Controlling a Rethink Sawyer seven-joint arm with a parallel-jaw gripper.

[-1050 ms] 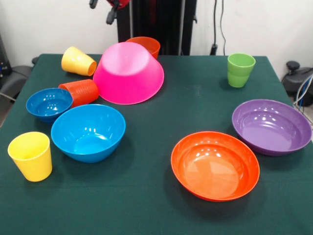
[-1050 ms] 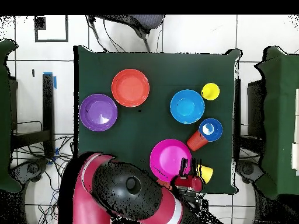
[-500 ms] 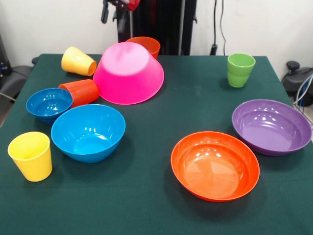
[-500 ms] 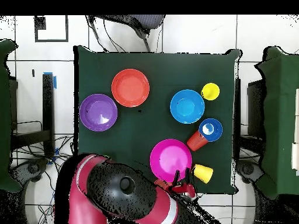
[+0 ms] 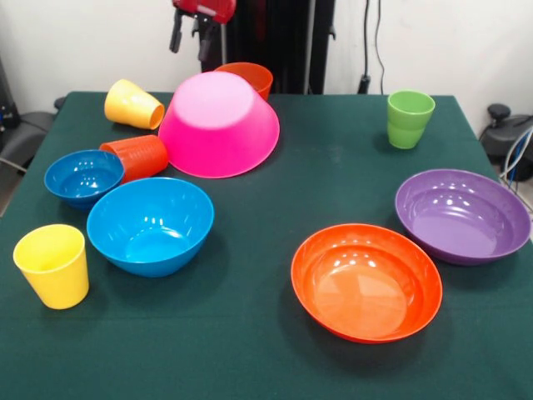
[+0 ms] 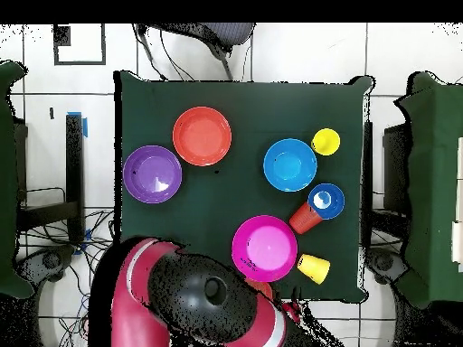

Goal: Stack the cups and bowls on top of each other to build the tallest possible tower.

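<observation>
Above the far edge of the green counter [image 5: 275,350], the gripper [image 5: 189,35] hangs with its fingers [image 5: 176,37] spread apart and holding nothing. Below it, the large pink bowl [image 5: 219,123] lies upside down, hiding part of the small orange bowl [image 5: 247,77] behind. A yellow cup [image 5: 132,104] and the orange-red cup [image 5: 137,156] lie tipped over nearby, beside the small blue bowl [image 5: 82,176] and medium blue bowl [image 5: 151,224]. Another yellow cup [image 5: 52,264] and the green cup [image 5: 409,118] stand upright. Well apart sit the shallow orange bowl [image 5: 366,280] and purple bowl [image 5: 462,215].
</observation>
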